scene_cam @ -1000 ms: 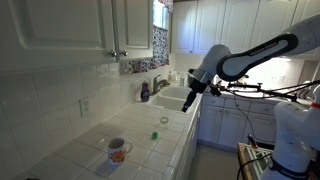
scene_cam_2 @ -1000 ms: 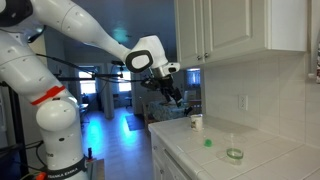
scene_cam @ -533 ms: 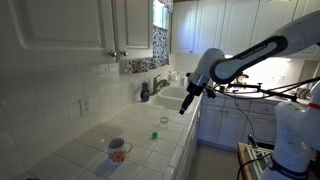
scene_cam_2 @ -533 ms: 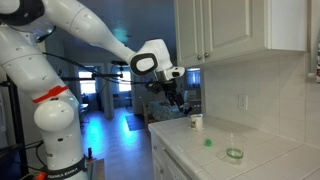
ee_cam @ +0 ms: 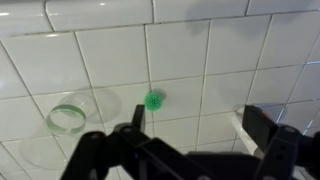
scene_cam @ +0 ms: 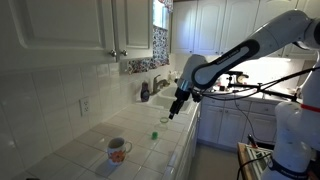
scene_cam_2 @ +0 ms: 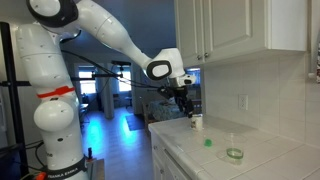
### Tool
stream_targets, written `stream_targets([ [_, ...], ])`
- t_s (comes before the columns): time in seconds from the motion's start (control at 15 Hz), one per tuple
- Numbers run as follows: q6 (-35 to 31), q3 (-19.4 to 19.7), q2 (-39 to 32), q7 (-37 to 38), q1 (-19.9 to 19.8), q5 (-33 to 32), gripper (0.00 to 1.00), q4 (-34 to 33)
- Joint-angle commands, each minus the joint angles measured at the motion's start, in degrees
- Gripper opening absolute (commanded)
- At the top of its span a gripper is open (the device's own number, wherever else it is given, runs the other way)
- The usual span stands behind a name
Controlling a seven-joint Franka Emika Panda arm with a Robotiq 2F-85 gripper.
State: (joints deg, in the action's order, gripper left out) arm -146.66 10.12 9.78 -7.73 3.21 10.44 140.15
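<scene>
My gripper is open and empty, hovering above the white tiled counter. In the wrist view a small green spiky ball lies on the tiles just beyond my left finger. A clear glass cup stands to its left. A white mug shows partly by my right finger. In both exterior views the gripper hangs over the counter, with the green ball and the white mug below it.
A sink with a faucet lies at the far end. White wall cabinets hang above the tiled backsplash. Lower cabinets stand across the aisle.
The arm has moved a little sideways over the counter, and the gripper has come lower, closer to the green ball and the white mug.
</scene>
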Motion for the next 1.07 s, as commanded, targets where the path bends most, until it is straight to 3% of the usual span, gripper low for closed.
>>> stream_targets([
  [0.0, -0.57, -2.43, -5.76, -0.01, -1.86, -0.26, 1.00, -5.45],
  [1.0, -0.60, -4.98, -18.58, 1.12, -5.40, -2.05, 1.00, -15.07],
])
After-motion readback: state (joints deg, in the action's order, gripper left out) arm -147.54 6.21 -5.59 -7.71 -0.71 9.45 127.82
